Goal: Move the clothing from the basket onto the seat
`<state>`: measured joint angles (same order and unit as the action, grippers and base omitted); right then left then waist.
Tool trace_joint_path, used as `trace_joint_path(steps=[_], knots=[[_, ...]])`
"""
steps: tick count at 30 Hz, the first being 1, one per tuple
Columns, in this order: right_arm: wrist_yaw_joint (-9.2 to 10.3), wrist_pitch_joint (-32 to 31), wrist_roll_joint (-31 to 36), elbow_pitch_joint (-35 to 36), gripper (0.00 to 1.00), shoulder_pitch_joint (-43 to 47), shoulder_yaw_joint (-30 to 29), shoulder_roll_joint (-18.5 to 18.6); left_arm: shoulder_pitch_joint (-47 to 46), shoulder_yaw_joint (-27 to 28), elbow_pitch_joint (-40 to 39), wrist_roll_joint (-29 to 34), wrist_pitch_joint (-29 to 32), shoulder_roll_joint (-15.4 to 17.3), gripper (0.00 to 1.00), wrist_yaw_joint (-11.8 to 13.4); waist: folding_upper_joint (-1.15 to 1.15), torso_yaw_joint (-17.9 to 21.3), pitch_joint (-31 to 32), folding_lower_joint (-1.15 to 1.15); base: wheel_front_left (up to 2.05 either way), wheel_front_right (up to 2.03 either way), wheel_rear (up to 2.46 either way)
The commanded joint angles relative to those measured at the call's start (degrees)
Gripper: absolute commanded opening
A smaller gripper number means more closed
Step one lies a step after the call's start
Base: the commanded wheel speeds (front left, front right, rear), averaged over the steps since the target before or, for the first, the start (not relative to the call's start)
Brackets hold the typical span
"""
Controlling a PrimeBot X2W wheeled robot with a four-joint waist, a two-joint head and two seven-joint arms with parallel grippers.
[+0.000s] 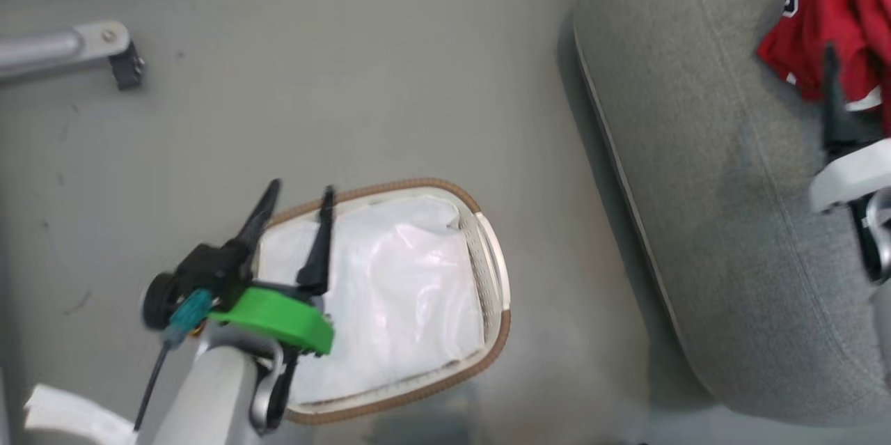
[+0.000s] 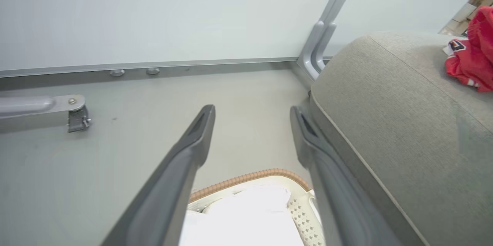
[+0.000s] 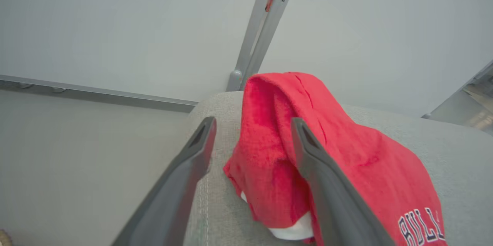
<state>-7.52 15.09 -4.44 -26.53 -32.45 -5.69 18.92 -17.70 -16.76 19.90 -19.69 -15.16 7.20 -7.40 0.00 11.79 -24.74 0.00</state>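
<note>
The red clothing (image 1: pixel 846 20) lies heaped on the grey seat (image 1: pixel 710 173) at the upper right, white trim and lettering showing. My right gripper (image 3: pixel 253 123) is open just above the heap, and its right finger crosses in front of the red clothing (image 3: pixel 346 153) lying on the seat (image 3: pixel 454 149). One of its fingers (image 1: pixel 832 93) is at the head view's right edge. The basket (image 1: pixel 487 229) stands on the floor left of the seat, with its white liner (image 1: pixel 397 292) showing inside. My left gripper (image 1: pixel 299 194) hangs open over the basket's left end with nothing between its fingers. From that wrist I see the basket rim (image 2: pixel 250 176), the seat (image 2: pixel 385 103) and the clothing (image 2: pixel 473 57).
A grey metal leg with a dark caster (image 1: pixel 104 48) reaches in at the upper left. Pale wall panels with a metal rail (image 2: pixel 154 64) and an upright post (image 2: pixel 327 26) close off the far side. Grey floor (image 1: pixel 348 83) lies between the basket and the wall.
</note>
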Motion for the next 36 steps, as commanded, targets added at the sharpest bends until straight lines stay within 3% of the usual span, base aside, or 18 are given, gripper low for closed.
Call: trace_joint_path(steps=[1, 6, 12, 18, 26, 27, 32, 36], knots=[[0.06, 0.1, -0.8, 1.9, 1.00, 2.3, 0.9, -0.5, 2.2, 2.5, -0.6, 1.8, 0.0, -0.3, 1.00, 0.2, 0.00, -2.5, 7.2, 0.00, 0.00, 0.00, 0.00], [0.05, 0.1, -3.0, 6.7, 1.00, 5.6, 5.7, -4.5, 7.0, 11.6, -2.7, 6.0, 0.0, -2.5, 1.00, 0.9, 0.00, -5.1, 11.1, 0.00, 0.00, 0.00, 0.00], [0.05, 0.1, -4.0, 7.1, 1.00, 9.8, 7.9, -9.1, 10.3, 18.2, -3.7, 8.8, 0.0, -3.8, 1.00, 1.2, 0.00, -8.2, 13.9, 0.00, 0.00, 0.00, 0.00], [0.05, 0.1, -4.1, 5.9, 1.00, 14.8, 8.2, -11.9, 12.9, 21.4, -3.0, 9.3, 0.0, -4.2, 1.00, 0.9, 0.00, -9.6, 16.1, 0.00, 0.00, 0.00, 0.00], [0.05, 0.1, -4.3, 3.9, 1.00, 20.3, 7.0, -13.8, 16.8, 20.8, -1.6, 5.9, 0.0, -4.2, 1.00, 0.5, 0.00, -9.4, 19.0, 0.00, 0.00, 0.00, 0.00], [0.01, 0.0, -4.1, 3.9, 0.00, 19.9, 7.1, -14.0, 16.2, 20.6, -1.5, 5.8, 0.0, -4.3, 0.00, 0.6, 0.00, -9.2, 18.3, 0.00, 0.00, 0.00, 0.00], [0.00, -0.4, -4.6, 1.7, 0.00, 21.5, 7.2, -14.8, 16.4, 20.5, 1.0, 5.2, 0.2, -4.7, 0.00, 0.6, 0.00, -9.3, 18.5, 0.00, 0.00, 0.00, 0.00], [0.00, -1.8, -9.1, 2.1, 0.00, 21.5, 6.4, -14.9, 15.9, 21.0, 0.9, 1.0, 1.7, -4.7, 0.00, 0.6, 0.00, -9.3, 18.7, 0.00, 0.00, 0.00, 0.00]])
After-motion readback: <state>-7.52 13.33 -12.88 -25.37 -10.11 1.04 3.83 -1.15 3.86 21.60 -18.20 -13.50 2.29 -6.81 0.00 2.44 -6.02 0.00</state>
